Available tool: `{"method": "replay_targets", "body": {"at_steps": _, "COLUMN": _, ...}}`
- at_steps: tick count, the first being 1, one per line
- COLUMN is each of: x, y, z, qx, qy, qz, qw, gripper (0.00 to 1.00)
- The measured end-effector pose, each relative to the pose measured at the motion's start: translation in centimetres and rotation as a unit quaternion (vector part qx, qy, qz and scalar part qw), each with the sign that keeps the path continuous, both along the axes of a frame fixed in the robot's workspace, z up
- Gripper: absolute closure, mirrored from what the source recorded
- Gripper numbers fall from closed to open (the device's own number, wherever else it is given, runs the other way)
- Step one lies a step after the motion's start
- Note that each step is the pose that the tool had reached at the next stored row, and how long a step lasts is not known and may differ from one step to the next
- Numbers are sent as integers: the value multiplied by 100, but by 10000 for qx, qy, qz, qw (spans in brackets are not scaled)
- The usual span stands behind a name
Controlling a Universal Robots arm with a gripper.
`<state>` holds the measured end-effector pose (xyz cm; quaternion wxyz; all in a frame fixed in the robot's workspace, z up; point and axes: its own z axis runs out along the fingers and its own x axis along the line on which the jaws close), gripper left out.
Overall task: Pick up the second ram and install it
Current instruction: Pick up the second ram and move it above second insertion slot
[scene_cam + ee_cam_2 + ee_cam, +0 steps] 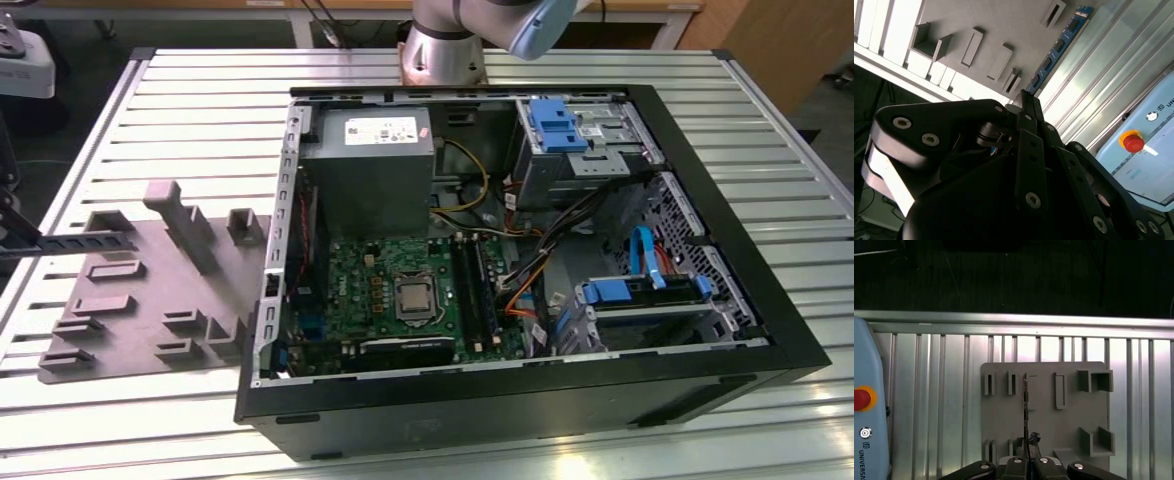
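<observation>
My gripper (1028, 99) is shut on one end of the second ram (1056, 47), a long thin stick with a row of dark chips. The stick reaches out from the fingertips (1030, 107) over the grey plastic tray (1004, 20). In the first wrist view the ram (1025, 407) shows edge-on above the tray (1044, 415), in line with one of its slots, with the gripper (1027, 444) at the bottom of the picture. In the exterior view the gripper (16, 238) is at the left edge, holding the ram (83, 242) level over the tray (147, 300). Whether the stick touches the tray is unclear.
The open computer case (534, 395) lies on the slatted metal table (200, 110), to the exterior view's right of the tray. Its motherboard (360, 290) has memory slots (470, 285) beside the processor. A pendant with a red stop button (1133, 141) lies near the tray.
</observation>
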<state>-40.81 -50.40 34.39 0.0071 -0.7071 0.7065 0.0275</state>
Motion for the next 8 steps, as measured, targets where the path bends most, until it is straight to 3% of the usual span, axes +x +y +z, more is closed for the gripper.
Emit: {"method": "replay_targets", "body": {"at_steps": 8, "x": 0, "y": 0, "z": 49, "qx": 3, "qy": 0, "qz": 0, "qw": 10000, "gripper": 89}}
